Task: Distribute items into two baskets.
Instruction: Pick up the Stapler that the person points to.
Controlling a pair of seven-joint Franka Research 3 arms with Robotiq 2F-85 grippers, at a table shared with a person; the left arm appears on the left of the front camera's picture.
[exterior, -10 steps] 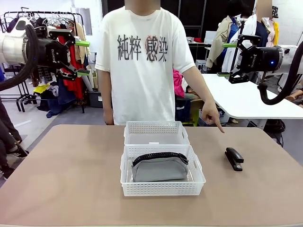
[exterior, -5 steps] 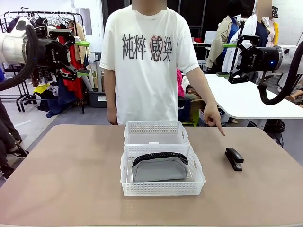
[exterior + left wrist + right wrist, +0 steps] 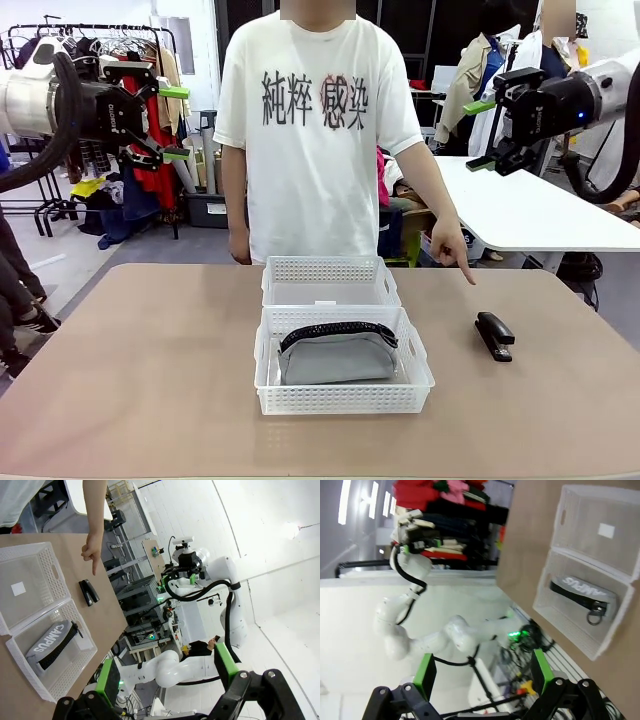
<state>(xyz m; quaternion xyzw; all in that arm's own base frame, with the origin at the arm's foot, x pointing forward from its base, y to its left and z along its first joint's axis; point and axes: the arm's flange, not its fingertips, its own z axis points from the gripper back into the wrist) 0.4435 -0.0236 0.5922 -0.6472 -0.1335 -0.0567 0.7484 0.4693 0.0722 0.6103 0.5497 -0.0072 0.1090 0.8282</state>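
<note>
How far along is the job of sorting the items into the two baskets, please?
Done: the soft grey zippered fabric pouch lies in the nearer white lattice plastic basket. In hand: nothing; the left gripper and right gripper hang open and raised, while the person's hand points towards the small black stapler on the brown table. Left: the stapler goes into the empty farther white basket.

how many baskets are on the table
2: the near basket holds the grey pouch; the far basket sits right behind it. None looks hidden.
</note>
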